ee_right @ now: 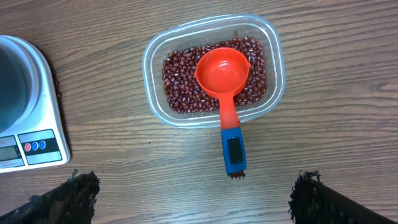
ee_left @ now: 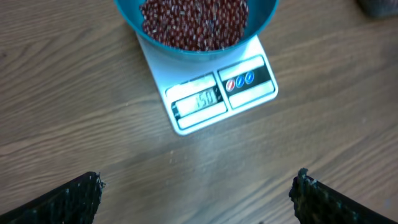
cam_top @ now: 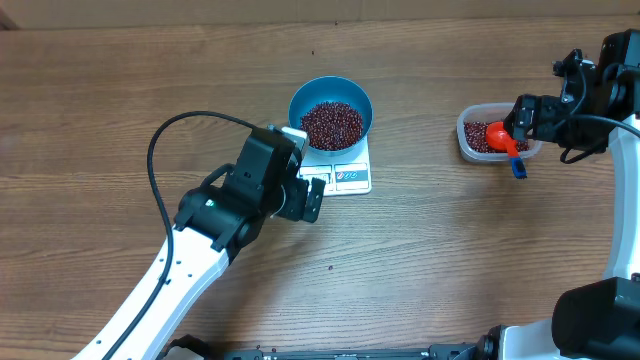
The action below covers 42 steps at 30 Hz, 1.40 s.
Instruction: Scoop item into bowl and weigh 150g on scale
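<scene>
Dark red-brown beans are lying heaped in the blue bowl, which is sitting on the white scale near the middle of the table. In the left wrist view the display is showing digits too blurred to read with certainty. The left gripper is hovering just in front of the scale, jaws spread wide and holding nothing.

Well apart on the right, the clear tub is holding more beans, with the red scoop resting cup-up on them. Its blue handle is reaching over the tub rim towards the right gripper, which is also gaping fully and empty.

The right arm is plainly the nearer one to the scoop. Any top-up would likely mean moving straight ahead and down, with the jaws closing across the handle's long axis, which is running almost directly at the gripper.
</scene>
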Motion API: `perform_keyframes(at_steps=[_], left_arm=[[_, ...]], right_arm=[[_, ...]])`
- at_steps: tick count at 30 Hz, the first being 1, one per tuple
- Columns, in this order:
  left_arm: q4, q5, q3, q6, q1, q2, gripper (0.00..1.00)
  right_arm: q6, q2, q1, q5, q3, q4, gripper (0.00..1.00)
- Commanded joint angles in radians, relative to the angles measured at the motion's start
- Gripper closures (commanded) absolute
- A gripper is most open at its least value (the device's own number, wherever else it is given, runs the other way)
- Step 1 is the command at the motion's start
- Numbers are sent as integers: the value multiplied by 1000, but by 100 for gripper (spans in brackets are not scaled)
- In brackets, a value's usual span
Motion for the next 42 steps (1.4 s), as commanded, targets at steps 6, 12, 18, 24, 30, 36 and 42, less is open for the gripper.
perform_keyframes(at_steps=[6,12,18,24,30,36,42], left_arm=[[78,4,-80,-207,-3,63,0],[249,-65,-242,-286,-70,67,0],[343,-70,-275,-283,-96,64,0],[325,-71,-275,-283,-96,64,0],[324,-71,-275,-283,-96,64,1],[325,-74,-280,-279,-96,64,0],[325,-74,-283,-279,-96,64,0]], right_arm=[[-8,-8,1,-1,17,3,0],[-8,-8,1,-1,17,4,0],[-8,-8,1,-1,17,3,0],[-8,-8,1,-1,17,4,0],[-8,-8,1,-1,17,3,0],[-8,-8,1,-1,17,3,0],[-8,-8,1,-2,17,4,0]])
